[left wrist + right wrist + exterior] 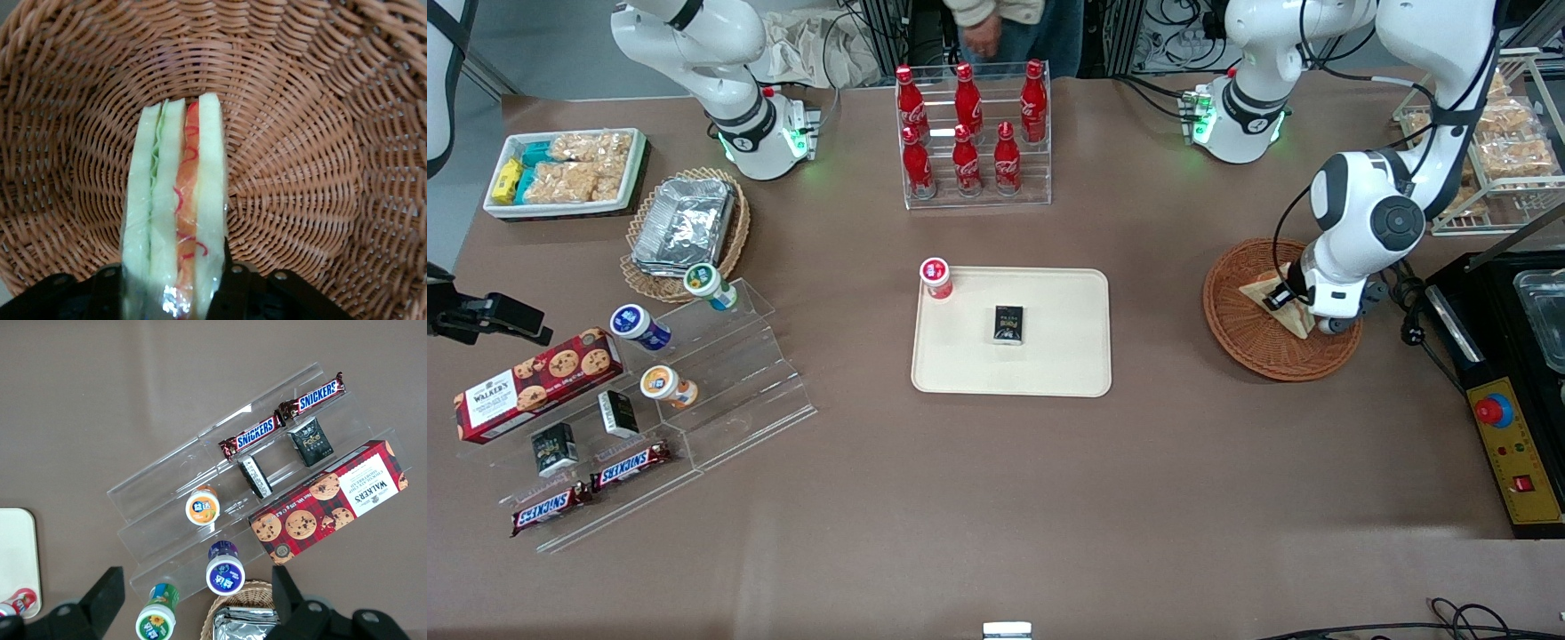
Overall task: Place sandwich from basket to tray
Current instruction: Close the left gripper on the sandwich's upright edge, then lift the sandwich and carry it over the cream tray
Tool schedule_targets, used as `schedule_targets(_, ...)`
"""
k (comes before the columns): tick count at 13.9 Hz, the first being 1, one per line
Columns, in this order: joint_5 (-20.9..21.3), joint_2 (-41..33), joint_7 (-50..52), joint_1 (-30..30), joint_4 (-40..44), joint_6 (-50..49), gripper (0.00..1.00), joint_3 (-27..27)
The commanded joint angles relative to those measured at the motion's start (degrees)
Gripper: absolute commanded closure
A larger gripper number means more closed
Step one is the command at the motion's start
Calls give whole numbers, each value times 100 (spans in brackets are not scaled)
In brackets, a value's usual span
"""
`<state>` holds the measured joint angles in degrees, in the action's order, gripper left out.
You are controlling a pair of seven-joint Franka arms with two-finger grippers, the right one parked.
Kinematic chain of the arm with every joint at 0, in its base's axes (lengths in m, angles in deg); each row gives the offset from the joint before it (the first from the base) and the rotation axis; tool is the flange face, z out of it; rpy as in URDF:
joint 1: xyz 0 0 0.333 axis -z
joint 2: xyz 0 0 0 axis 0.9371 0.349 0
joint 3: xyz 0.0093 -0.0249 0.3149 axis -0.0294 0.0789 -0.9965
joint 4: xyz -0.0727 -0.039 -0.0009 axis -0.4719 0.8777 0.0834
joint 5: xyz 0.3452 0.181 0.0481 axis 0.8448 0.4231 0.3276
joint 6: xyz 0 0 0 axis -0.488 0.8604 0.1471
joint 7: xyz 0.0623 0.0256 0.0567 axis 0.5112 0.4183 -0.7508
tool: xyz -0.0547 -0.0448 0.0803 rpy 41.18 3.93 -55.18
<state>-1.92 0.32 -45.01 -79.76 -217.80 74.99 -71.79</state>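
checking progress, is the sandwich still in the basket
In the basket: the sandwich stands on its weave, the gripper astride it.

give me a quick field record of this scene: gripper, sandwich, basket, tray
gripper: left arm's gripper down in the basket, a finger on each side of the sandwich
sandwich: standing on edge between the fingers, in the basket
basket: reddish-brown wicker, toward the working arm's end of the table
tray: cream tray mid-table, holding a small dark box and a red-capped cup at one corner
task stage: sandwich not yet on tray
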Motion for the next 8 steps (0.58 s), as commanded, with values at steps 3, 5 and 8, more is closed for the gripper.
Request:
schedule_targets(3,-3,-1171,-159,96,463,-1666,100,295)
schedule_targets(5,-91,-1498,-439,297,1095,-2791,100,472)
schedule_targets(8,-749,-1429,-766,842,2473,-4137,100,472)
